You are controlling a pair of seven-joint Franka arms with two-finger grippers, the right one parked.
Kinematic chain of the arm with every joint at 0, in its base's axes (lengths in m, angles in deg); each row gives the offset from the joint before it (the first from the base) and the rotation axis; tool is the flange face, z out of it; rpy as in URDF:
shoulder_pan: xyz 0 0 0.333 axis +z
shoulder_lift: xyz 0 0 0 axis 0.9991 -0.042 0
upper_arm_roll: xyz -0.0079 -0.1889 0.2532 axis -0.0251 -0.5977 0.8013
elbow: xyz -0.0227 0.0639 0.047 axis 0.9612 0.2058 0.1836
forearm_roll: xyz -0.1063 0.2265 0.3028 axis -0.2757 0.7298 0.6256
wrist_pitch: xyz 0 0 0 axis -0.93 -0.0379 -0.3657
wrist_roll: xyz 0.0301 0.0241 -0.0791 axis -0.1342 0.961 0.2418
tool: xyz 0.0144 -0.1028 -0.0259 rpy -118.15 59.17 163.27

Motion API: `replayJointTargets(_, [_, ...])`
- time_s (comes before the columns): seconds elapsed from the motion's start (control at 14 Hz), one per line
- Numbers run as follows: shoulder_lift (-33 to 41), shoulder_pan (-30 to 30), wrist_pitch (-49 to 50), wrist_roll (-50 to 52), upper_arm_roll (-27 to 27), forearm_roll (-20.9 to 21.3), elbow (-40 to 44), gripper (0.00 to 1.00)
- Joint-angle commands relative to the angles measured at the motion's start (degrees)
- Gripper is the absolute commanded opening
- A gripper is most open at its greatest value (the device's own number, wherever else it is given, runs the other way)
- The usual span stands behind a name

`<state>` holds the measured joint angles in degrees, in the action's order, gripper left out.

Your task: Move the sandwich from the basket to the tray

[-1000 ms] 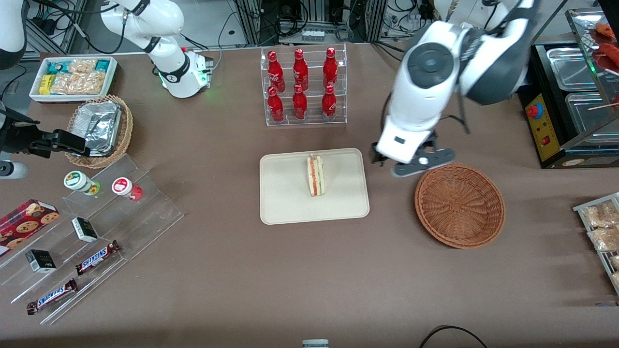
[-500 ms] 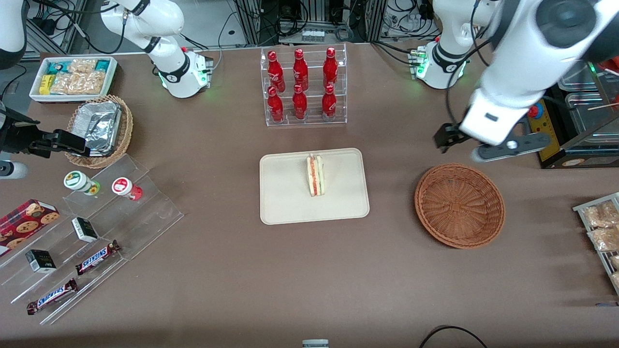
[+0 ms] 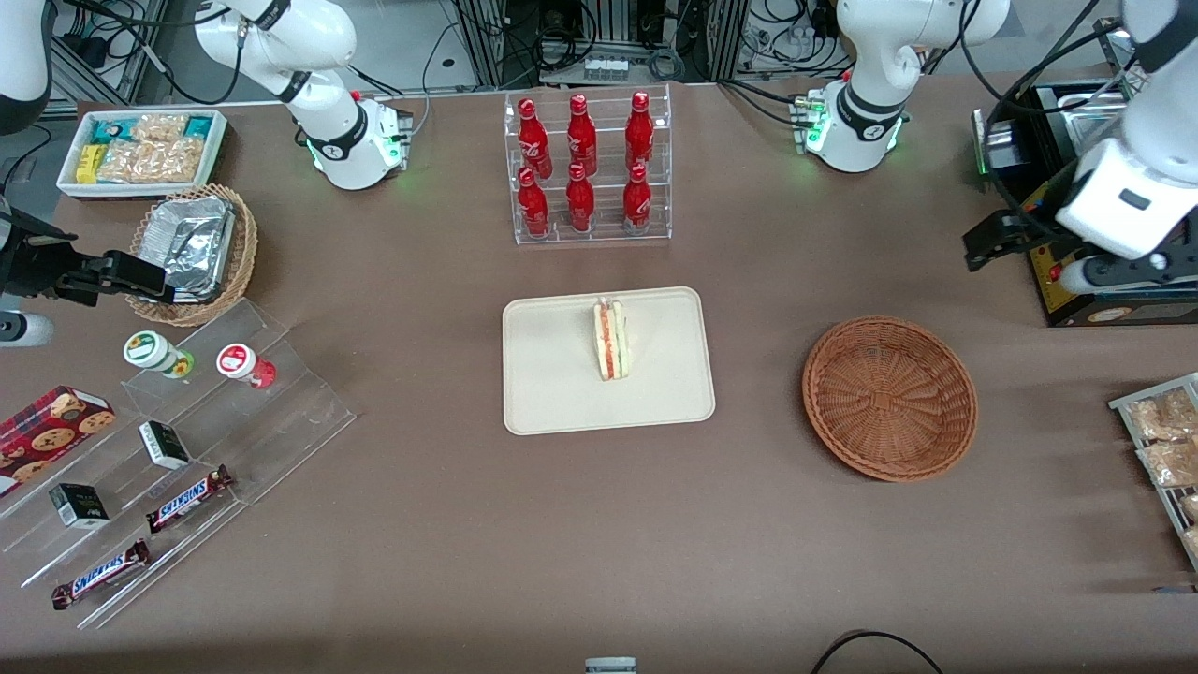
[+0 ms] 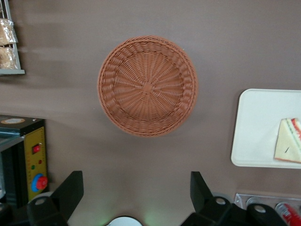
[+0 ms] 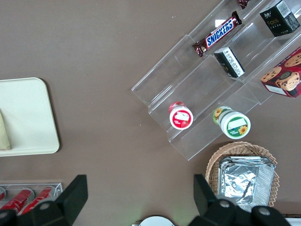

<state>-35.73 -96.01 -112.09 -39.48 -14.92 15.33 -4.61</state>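
Sandwich: lay on tray.
Basket: held nothing.
Hand: hung open, high above tabletop.

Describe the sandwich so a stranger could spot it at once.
Find the rack of red bottles; nearer the front camera lies a cream tray. The sandwich stands on it, a white wedge with orange-red and green layers. The reddish basket beside holds nothing; the open gripper hangs above the table's working-arm end.
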Motion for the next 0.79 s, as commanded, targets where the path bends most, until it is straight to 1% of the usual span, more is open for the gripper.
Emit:
replayJointTargets(0.0, [1.27, 1.72, 0.72, -6.79, 2.83, -2.56, -1.02, 1.00])
replayJointTargets(0.07, [1.27, 2.51, 0.72, -8.82, 2.84, -3.44, -0.93, 1.00])
replayJointTargets(0.29, [0.57, 3.49, 0.81, -9.45, 2.58, -3.45, 0.65, 1.00])
replayJointTargets(0.5, [-0.22, 3.49, -0.07, -9.10, 2.32, -3.02, 0.83, 1.00])
replayJointTargets(0.71, [-2.85, 3.58, -0.60, -9.36, 2.14, -2.49, 3.46, 1.00])
